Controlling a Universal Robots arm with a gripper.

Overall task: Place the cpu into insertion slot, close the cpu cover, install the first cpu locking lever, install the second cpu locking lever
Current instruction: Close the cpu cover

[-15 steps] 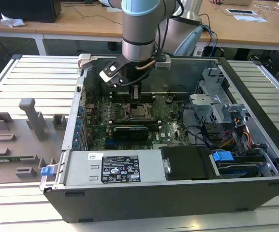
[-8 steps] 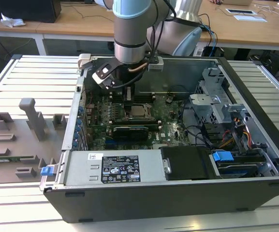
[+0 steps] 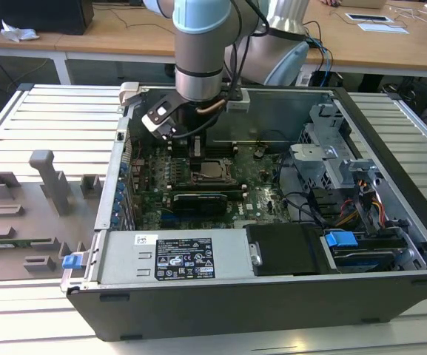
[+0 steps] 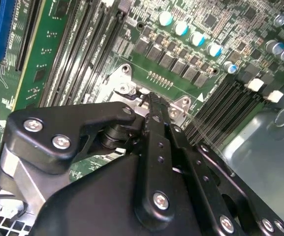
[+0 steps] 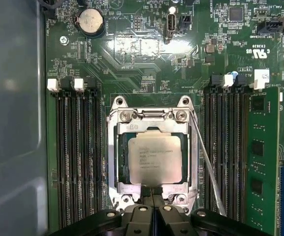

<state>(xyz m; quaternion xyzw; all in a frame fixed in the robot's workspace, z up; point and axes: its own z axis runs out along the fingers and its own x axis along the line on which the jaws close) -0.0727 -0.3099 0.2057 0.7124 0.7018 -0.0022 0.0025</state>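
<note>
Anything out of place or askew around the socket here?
One thing: in the first wrist view a thin silver locking lever slants away from the cpu cover across the memory slots, not lying along the frame, so it looks unlatched. The cpu sits square under the cover.

Dull silver cpu [image 5: 154, 158], silver cpu cover [image 5: 113, 156], green motherboard [image 5: 142, 73].

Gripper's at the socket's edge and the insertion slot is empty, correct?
Not empty. The first wrist view shows the cpu seated in the insertion slot. The gripper is at the socket's edge, as you said.
</note>
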